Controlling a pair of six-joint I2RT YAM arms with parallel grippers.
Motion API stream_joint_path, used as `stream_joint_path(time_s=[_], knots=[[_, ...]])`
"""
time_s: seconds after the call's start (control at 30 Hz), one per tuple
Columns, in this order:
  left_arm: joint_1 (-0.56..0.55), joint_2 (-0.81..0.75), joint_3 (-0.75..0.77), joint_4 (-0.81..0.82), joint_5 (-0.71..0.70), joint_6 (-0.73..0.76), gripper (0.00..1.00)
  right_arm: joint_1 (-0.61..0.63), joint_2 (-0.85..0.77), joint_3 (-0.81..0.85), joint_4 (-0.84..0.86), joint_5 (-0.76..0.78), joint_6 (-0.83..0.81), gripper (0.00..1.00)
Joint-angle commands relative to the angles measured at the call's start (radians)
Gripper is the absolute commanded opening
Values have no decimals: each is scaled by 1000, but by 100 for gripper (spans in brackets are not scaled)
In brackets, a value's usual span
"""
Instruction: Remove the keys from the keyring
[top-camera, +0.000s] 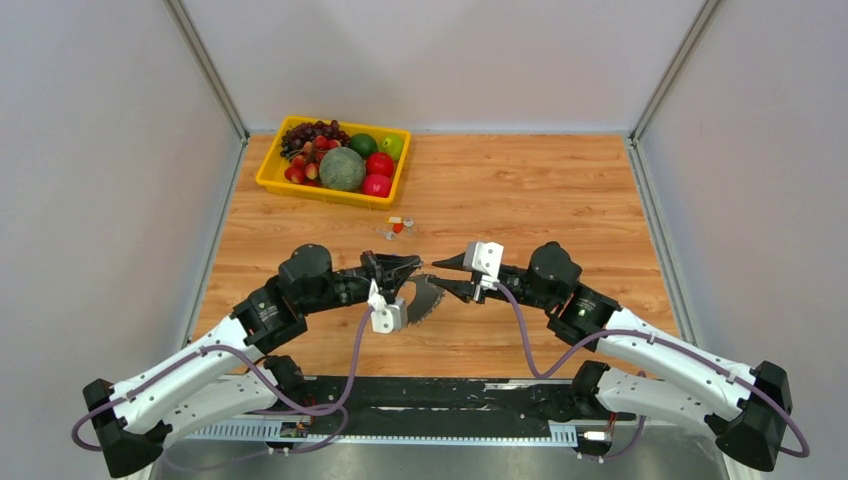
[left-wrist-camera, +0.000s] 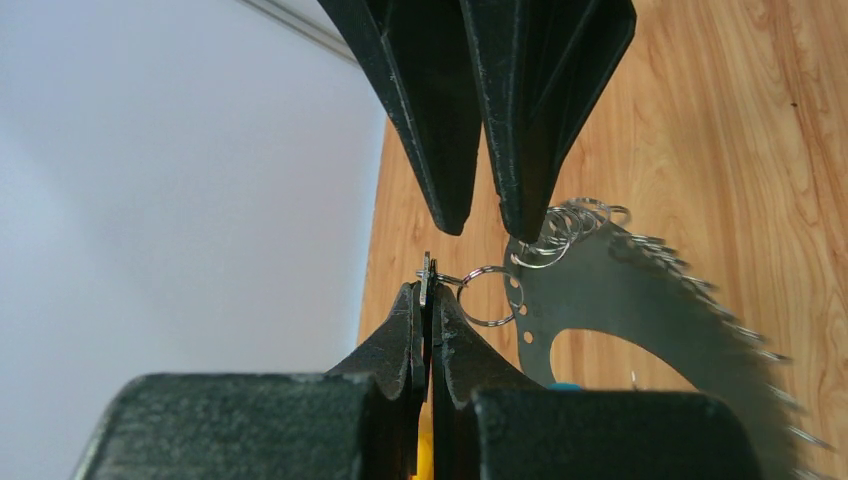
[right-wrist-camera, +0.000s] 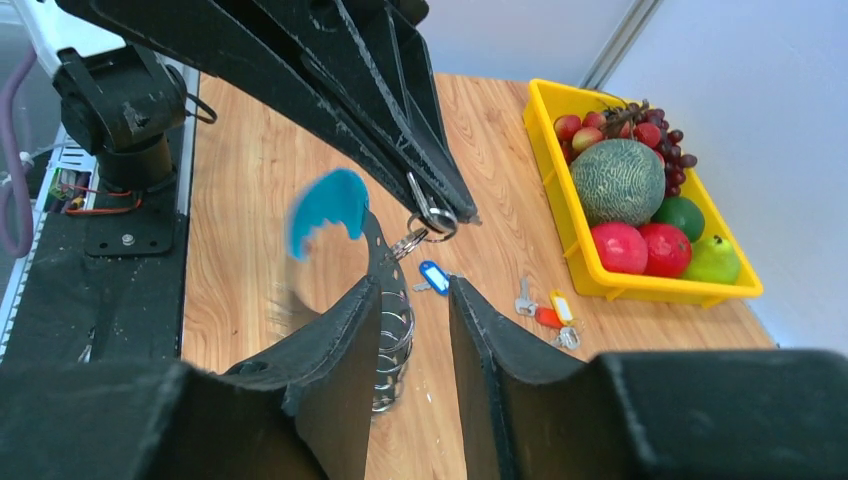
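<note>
The keyring (top-camera: 428, 298), a grey toothed hoop fringed with small split rings, hangs in the air from my left gripper. Its blue arc (right-wrist-camera: 325, 205) shows blurred in the right wrist view. My left gripper (left-wrist-camera: 428, 295) is shut on a small silvery key (left-wrist-camera: 427, 272), which is joined by a split ring (left-wrist-camera: 490, 295) to the hoop (left-wrist-camera: 620, 300). My right gripper (right-wrist-camera: 413, 290) is open, with the hoop's fringed edge (right-wrist-camera: 392, 335) just beyond its fingers, close to the left finger. Loose keys with blue (right-wrist-camera: 433, 277) and orange and yellow tags (right-wrist-camera: 552, 310) lie on the table.
A yellow fruit tray (top-camera: 268, 182) with a melon, grapes and apples stands at the back left. The loose keys (top-camera: 398, 226) lie between the tray and the grippers. Grey walls close in the table on the left, right and back.
</note>
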Motion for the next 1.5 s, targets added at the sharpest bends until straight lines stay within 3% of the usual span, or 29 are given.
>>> stream_joint_path(time_s=[0.0,0.63,0.77,0.87,1.2,1.23,1.33,1.47], knots=[[5,-27,4,40,58,34,0,-1,2,6,83,-74,2,36],[7,-43,1,52,106,32,0,-1,68,35,85,-164,0,24],[6,-45,-1,54,107,32,0,-1,67,36,85,-175,3,16],[6,-46,-2,56,108,32,0,-2,63,37,85,-184,4,0],[6,-36,-9,59,118,41,0,-1,97,82,53,-164,69,0],[7,-34,-9,60,120,40,0,-1,109,95,44,-153,74,1],[7,-34,-8,61,119,39,0,-1,133,119,18,-158,76,33],[6,-45,-11,64,102,45,0,-1,101,97,17,-175,39,44]])
